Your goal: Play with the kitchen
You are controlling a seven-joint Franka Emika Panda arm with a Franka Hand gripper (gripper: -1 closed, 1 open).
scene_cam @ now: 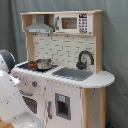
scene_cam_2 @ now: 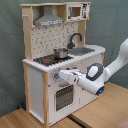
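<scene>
Gripper (scene_cam_2: 59, 76) reaches kitchen (scene_cam_2: 50, 95) front at knob row just above oven door (scene_cam_2: 62, 96). Fingers hidden against panel, spread impossible to tell. Small pot (scene_cam: 43, 63) on stovetop; faucet (scene_cam: 84, 58) behind sink (scene_cam: 73, 73).

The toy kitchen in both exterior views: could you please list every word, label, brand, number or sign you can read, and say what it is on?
No text can be read in either exterior view.
Microwave: its side panel carries small dark marks like buttons, too blurred to read.
Robot arm: a blue spot on its underside, no legible label.
The rest of the kitchen, with its hood, oven door and pot, shows no writing.
</scene>
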